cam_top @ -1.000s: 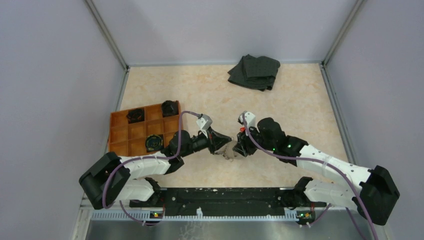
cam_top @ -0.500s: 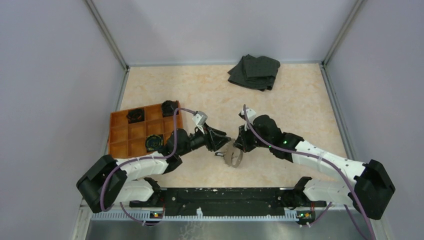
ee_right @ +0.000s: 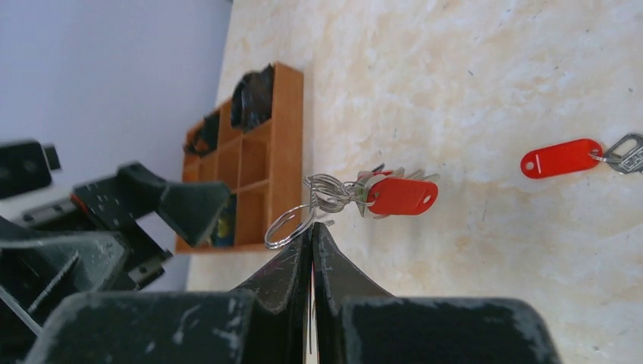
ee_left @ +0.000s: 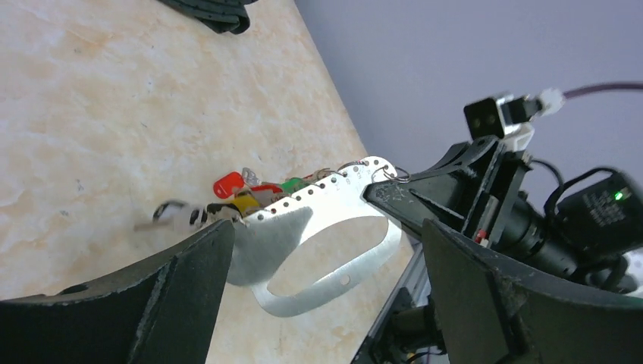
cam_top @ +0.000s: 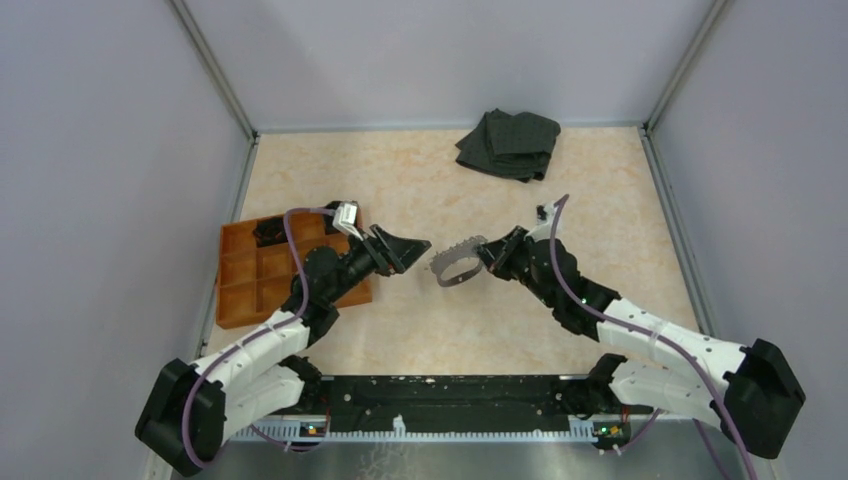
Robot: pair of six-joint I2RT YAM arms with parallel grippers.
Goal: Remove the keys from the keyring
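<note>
The keyring (cam_top: 455,266) is a flat silvery metal loop with a row of holes along one edge (ee_left: 334,227); it hangs in the air between the two arms. My right gripper (cam_top: 488,256) is shut on its right end, jaws pressed together (ee_right: 312,231). A bunch of keys (ee_left: 254,191) with red, green and yellow heads hangs from the loop's far edge; the right wrist view shows a red-headed bunch (ee_right: 398,196) on small wire rings. My left gripper (cam_top: 410,254) stands open just left of the loop, its fingers (ee_left: 114,303) wide on either side and touching nothing.
One red-tagged key (ee_right: 561,158) lies loose on the table. The orange gridded tray (cam_top: 245,275) holding black coiled objects sits at the left, partly under the left arm. A dark folded cloth (cam_top: 510,143) lies at the back. Grey walls close in three sides.
The left gripper opened, let go and drew back to the left. The right gripper shut on the keyring and carried it up and away from the near edge.
</note>
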